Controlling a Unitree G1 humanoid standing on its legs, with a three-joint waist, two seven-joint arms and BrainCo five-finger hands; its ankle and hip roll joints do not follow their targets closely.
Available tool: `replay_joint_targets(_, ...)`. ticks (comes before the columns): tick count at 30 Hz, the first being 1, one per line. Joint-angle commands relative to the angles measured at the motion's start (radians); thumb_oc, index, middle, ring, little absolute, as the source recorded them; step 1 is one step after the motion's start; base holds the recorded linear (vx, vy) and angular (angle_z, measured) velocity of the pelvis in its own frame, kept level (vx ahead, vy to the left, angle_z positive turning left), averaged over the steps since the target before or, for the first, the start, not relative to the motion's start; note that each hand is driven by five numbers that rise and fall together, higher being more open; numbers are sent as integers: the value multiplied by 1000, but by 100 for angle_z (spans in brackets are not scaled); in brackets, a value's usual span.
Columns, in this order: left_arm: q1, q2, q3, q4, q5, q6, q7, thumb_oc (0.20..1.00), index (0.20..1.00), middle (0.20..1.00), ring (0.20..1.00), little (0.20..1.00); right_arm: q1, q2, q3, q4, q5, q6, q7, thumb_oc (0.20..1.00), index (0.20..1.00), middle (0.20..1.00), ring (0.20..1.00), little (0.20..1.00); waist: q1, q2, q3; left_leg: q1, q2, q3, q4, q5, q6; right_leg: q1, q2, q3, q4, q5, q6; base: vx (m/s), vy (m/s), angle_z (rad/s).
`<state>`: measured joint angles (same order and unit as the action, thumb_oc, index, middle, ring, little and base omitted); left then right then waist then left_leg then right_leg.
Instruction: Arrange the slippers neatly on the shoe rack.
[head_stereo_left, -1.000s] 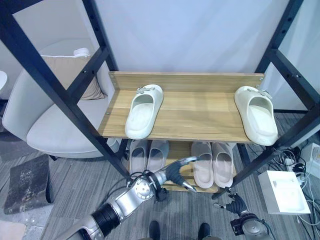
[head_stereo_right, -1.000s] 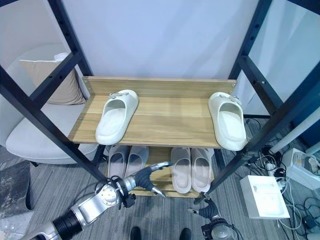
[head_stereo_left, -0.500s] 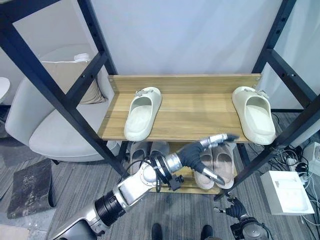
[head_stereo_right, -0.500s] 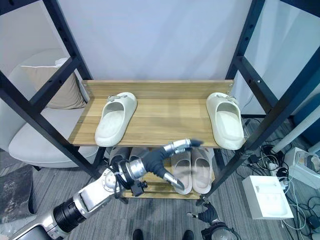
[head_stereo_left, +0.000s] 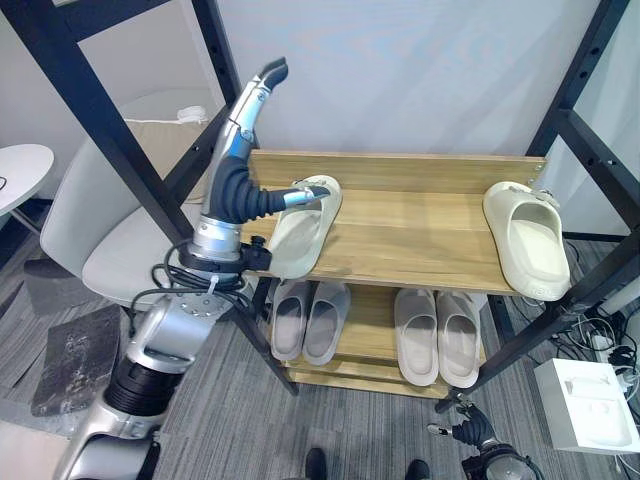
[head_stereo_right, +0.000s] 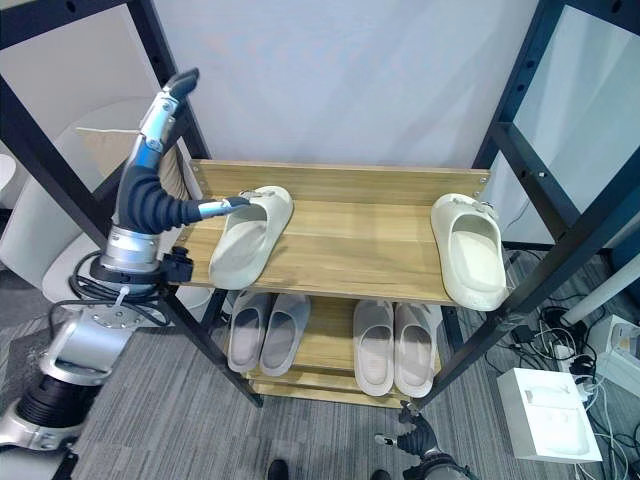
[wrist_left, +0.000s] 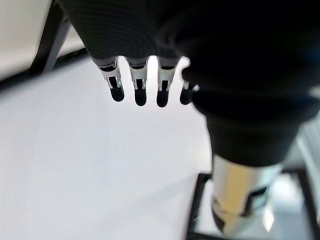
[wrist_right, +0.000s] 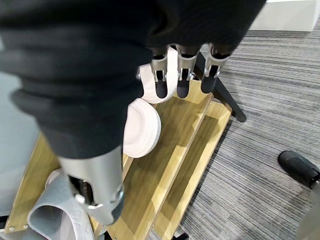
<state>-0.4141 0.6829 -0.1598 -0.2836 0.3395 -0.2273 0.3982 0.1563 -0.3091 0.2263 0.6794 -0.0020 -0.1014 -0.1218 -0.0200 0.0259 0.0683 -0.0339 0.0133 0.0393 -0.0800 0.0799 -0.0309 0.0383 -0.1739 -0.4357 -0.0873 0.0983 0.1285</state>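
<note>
Two cream slippers lie far apart on the wooden upper shelf (head_stereo_left: 400, 250) of the shoe rack: one at the left (head_stereo_left: 308, 228), one at the right end (head_stereo_left: 526, 238). Two more pairs stand side by side on the lower shelf, a grey-white pair (head_stereo_left: 310, 320) and a beige pair (head_stereo_left: 440, 335). My left hand (head_stereo_left: 240, 190) is raised at the rack's left front post, open, fingers pointing up, thumb reaching toward the left slipper's near edge; I cannot tell if it touches. My right hand (head_stereo_right: 415, 435) hangs low by the floor, open and holding nothing, with its fingers (wrist_right: 180, 75) straight.
The rack's black metal posts (head_stereo_left: 120, 140) stand at both sides. A pale armchair (head_stereo_left: 110, 255) with a cushion sits left of the rack. A white box (head_stereo_left: 590, 405) and cables lie on the floor at the right, a dark mat (head_stereo_left: 70, 360) at the left.
My left hand has risen from in front of the lower shelf to the upper shelf's left side, fingers now pointing up. The camera has shifted. The slippers have not moved.
</note>
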Motion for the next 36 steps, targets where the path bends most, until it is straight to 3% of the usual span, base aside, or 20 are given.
replay_joint_targets(1,-114,21,21,98,187,52,100,1000,1000,1000,1000,1000,-25,-6,4,-78,-25,-41,-16,1000,1000,1000,1000,1000,8,-21,15,67,-17,21,-7,-64,-34,43,28,-34,15,-62,34,0,0,0)
replay_joint_targets(6,-138,76,8,160,371,135,143,1000,1000,1000,1000,1000,-25,-17,8,-90,-24,-50,-19,1000,1000,1000,1000,1000,-6,-17,15,73,-18,29,-7,-71,-31,38,33,-18,17,-65,33,18,3,-5)
replay_joint_targets(13,-178,98,-69,252,503,199,136,1000,1000,1000,1000,1000,-30,-29,22,-109,-27,-51,-19,1000,1000,1000,1000,1000,-31,-16,18,76,-16,47,-7,-77,-27,26,39,10,19,-66,34,23,0,-8)
replay_joint_targets(36,-339,209,-282,631,605,301,60,1000,1000,1000,1000,1000,-31,-60,8,-130,-10,-58,-18,1000,1000,1000,1000,1000,-76,-3,21,76,-13,80,-7,-89,-21,0,51,57,16,-63,41,16,2,-9)
